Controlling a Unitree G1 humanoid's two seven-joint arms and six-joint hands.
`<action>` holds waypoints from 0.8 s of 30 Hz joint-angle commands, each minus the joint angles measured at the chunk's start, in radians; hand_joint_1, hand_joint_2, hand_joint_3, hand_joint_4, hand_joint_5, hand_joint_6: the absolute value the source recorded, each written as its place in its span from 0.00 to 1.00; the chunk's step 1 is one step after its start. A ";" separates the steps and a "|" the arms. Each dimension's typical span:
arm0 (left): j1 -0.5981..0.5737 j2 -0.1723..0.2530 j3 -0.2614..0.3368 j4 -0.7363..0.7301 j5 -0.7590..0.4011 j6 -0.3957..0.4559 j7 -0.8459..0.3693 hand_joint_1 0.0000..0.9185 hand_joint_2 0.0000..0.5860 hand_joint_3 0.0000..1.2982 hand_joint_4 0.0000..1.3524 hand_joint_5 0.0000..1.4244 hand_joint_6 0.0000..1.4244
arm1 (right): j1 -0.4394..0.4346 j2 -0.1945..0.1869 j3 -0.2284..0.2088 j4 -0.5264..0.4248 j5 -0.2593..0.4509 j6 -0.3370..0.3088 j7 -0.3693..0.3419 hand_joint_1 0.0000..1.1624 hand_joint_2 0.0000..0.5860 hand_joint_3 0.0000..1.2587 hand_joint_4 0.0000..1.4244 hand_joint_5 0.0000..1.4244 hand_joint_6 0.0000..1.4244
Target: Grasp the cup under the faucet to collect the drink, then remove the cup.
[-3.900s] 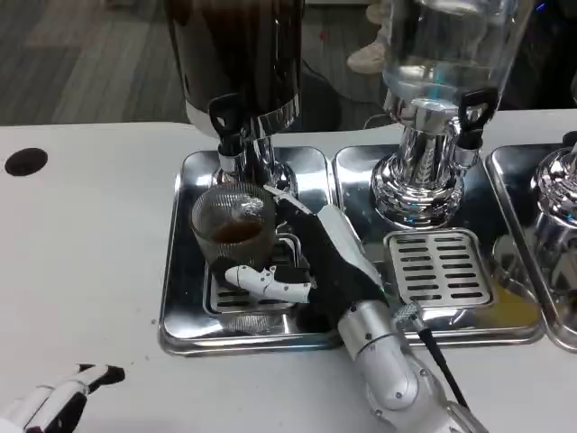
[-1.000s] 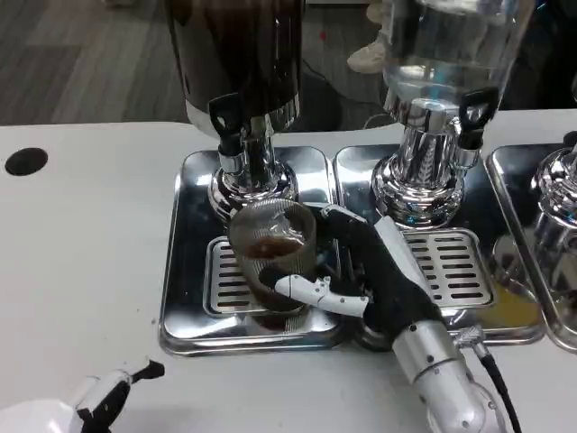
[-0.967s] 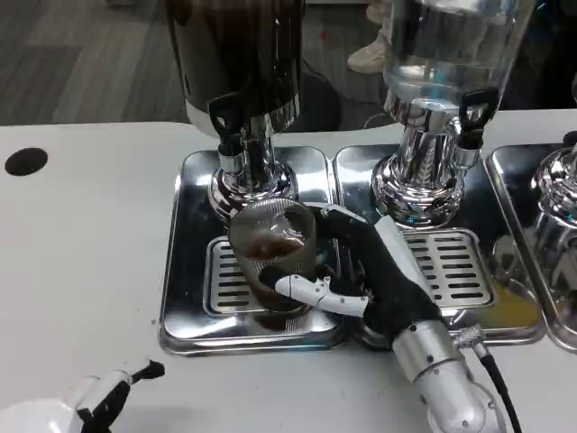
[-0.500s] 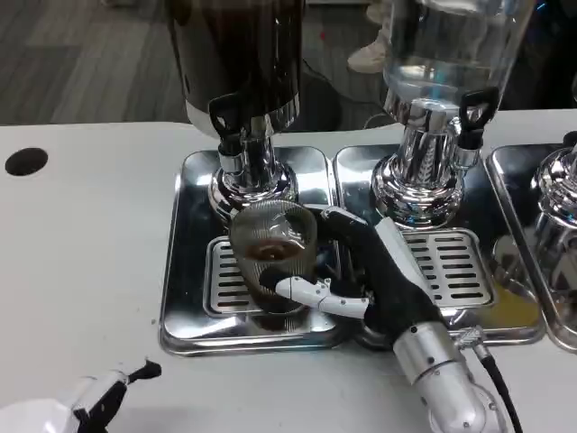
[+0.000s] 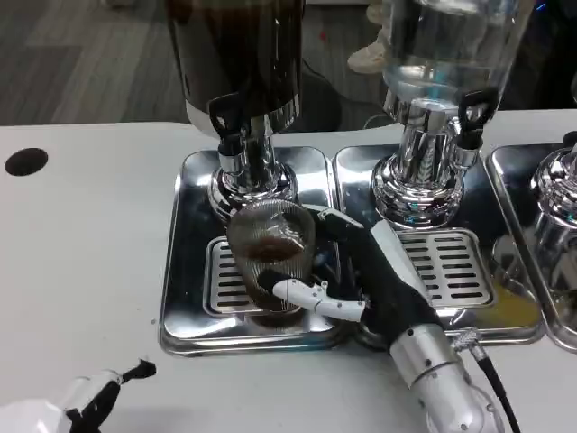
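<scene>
A ribbed glass cup [image 5: 270, 255] with a little brown drink in it stands over the drip grate [image 5: 227, 280] of the left steel tray [image 5: 185, 262]. My right hand [image 5: 374, 280] grips the cup from the right, thumb across its front. The cup sits in front of and slightly right of the dark dispenser's black-handled faucet [image 5: 227, 122]. My left hand [image 5: 86, 404] lies at the bottom left on the table, holding nothing; how its fingers lie is hard to tell.
A clear dispenser [image 5: 433, 108] stands on a second steel tray [image 5: 505, 207] to the right, with its own grate [image 5: 446, 266]. A third dispenser [image 5: 559, 198] shows at the right edge. A black hole [image 5: 25, 161] marks the table's far left.
Since 3.9 s ago my right hand has drawn the cup from under the faucet toward me and to the right. In the last second the cup barely shifts; my left hand moves slightly left.
</scene>
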 commanded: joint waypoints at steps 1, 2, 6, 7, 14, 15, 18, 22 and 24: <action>0.009 0.005 0.004 -0.012 0.006 0.006 -0.008 0.00 0.12 0.25 0.20 0.24 0.36 | 0.000 -0.003 0.002 -0.005 0.009 -0.033 0.004 0.56 0.21 0.19 0.12 0.13 0.00; 0.009 0.005 0.003 -0.014 0.008 0.006 -0.009 0.00 0.12 0.25 0.20 0.24 0.36 | 0.000 -0.004 0.000 -0.007 0.013 -0.037 0.006 0.56 0.20 0.17 0.11 0.12 0.00; 0.008 0.003 -0.004 -0.014 0.015 0.009 -0.012 0.00 0.12 0.25 0.20 0.24 0.36 | -0.003 -0.004 -0.005 -0.012 0.031 -0.048 0.019 0.55 0.19 0.12 0.07 0.11 0.00; 0.008 0.003 -0.005 -0.013 0.016 0.010 -0.012 0.00 0.12 0.25 0.20 0.24 0.36 | -0.004 -0.004 -0.007 -0.011 0.038 -0.050 0.025 0.55 0.18 0.11 0.07 0.11 0.00; 0.005 0.004 -0.007 -0.015 0.020 0.018 -0.013 0.00 0.12 0.25 0.20 0.24 0.36 | -0.021 0.001 -0.008 -0.002 0.070 -0.054 0.065 0.54 0.18 0.03 0.02 0.07 0.00; 0.004 0.004 -0.007 -0.015 0.021 0.019 -0.013 0.00 0.12 0.25 0.20 0.24 0.36 | -0.023 0.001 -0.006 -0.001 0.071 -0.055 0.070 0.54 0.18 0.02 0.01 0.07 0.00; 0.004 0.005 -0.006 -0.017 0.020 0.022 -0.013 0.00 0.12 0.25 0.20 0.24 0.36 | -0.027 0.004 -0.005 0.003 0.072 -0.057 0.076 0.54 0.16 0.00 0.01 0.07 0.00; 0.005 0.008 -0.003 -0.020 0.018 0.025 -0.015 0.00 0.12 0.26 0.20 0.24 0.36 | -0.034 0.011 0.001 0.010 0.064 -0.053 0.069 0.53 0.15 0.00 0.00 0.06 0.00; 0.008 0.008 0.001 -0.022 0.015 0.025 -0.014 0.00 0.12 0.26 0.20 0.25 0.36 | -0.036 0.016 0.004 0.013 0.056 -0.050 0.061 0.54 0.15 0.00 0.00 0.06 0.00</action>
